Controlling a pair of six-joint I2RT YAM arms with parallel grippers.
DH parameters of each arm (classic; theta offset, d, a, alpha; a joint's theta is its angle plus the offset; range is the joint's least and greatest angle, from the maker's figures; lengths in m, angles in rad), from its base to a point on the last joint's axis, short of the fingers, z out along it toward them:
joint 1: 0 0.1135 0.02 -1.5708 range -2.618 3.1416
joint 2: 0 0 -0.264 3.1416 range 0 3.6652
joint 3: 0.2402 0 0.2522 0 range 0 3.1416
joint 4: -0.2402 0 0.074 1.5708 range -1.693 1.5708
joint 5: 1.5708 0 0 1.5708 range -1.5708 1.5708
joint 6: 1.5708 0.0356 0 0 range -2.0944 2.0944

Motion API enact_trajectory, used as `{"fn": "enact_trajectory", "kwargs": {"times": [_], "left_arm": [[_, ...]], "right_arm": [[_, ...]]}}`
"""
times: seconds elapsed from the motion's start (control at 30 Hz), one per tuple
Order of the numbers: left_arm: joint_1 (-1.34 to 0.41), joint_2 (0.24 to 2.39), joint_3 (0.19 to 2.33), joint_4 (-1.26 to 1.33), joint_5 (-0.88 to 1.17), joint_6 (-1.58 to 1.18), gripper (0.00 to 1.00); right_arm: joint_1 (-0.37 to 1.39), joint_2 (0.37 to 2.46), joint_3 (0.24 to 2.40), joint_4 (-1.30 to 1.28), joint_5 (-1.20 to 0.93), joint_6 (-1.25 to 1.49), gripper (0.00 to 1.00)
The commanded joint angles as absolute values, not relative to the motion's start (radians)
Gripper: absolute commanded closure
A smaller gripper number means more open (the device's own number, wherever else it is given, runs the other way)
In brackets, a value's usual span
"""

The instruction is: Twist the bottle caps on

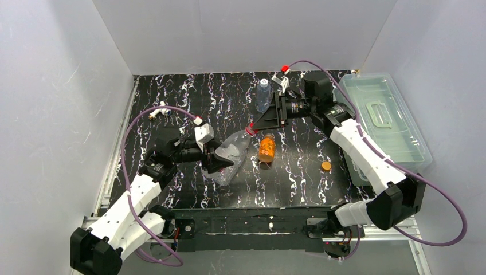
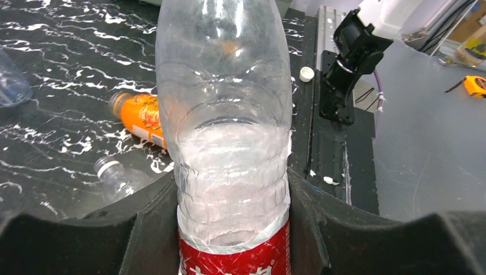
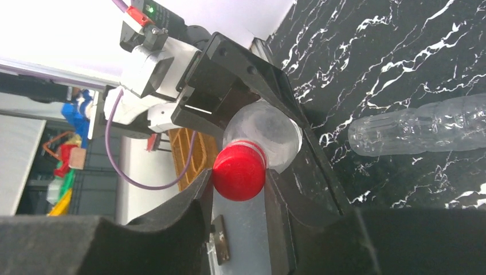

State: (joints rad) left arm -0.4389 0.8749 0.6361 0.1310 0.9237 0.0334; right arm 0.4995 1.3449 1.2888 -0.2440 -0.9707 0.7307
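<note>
the right gripper (image 3: 238, 200) pinches the round red cap (image 3: 239, 172), which sits at the mouth of the clear, crinkled plastic bottle (image 2: 223, 114). the left gripper (image 2: 232, 240) clamps that bottle's ribbed body at its red label. an orange-yellow cap (image 1: 326, 166) lies well apart.

A standing orange plastic bottle (image 1: 266, 148) crowds the middle beside the tilted clear plastic bottle (image 1: 232, 153); the black marbled surface (image 1: 286, 186) lies bare toward the near edge.
</note>
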Motion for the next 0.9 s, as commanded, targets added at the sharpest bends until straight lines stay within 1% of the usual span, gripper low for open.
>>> {"fn": "enact_trajectory", "kwargs": {"times": [0.0,0.2,0.4,0.6,0.67,0.73,0.8,0.87], "left_arm": [[-0.437,0.885,0.684,0.151,1.009,0.022,0.68],[-0.437,0.909,0.696,0.137,1.033,0.017,0.73],[-0.439,0.923,0.710,0.135,0.986,0.010,0.81],[-0.442,0.900,0.718,0.135,0.920,0.071,0.86],[-0.446,0.886,0.724,0.135,0.888,0.093,0.88],[-0.458,0.871,0.729,0.135,0.837,0.119,0.92],[-0.484,0.858,0.730,0.135,0.765,0.159,0.93],[-0.519,0.844,0.729,0.135,0.669,0.212,0.95]], "right_arm": [[0.532,1.378,1.438,-0.614,-0.986,0.442,0.69],[0.546,1.379,1.462,-0.686,-0.958,0.393,0.70],[0.607,1.407,1.507,-0.804,-0.870,0.321,0.71],[0.644,1.423,1.506,-0.830,-0.840,0.331,0.72],[0.644,1.429,1.503,-0.829,-0.833,0.360,0.72],[0.644,1.432,1.479,-0.786,-0.841,0.452,0.73],[0.644,1.437,1.442,-0.731,-0.823,0.565,0.76],[0.644,1.452,1.434,-0.748,-0.781,0.645,0.78]]}}
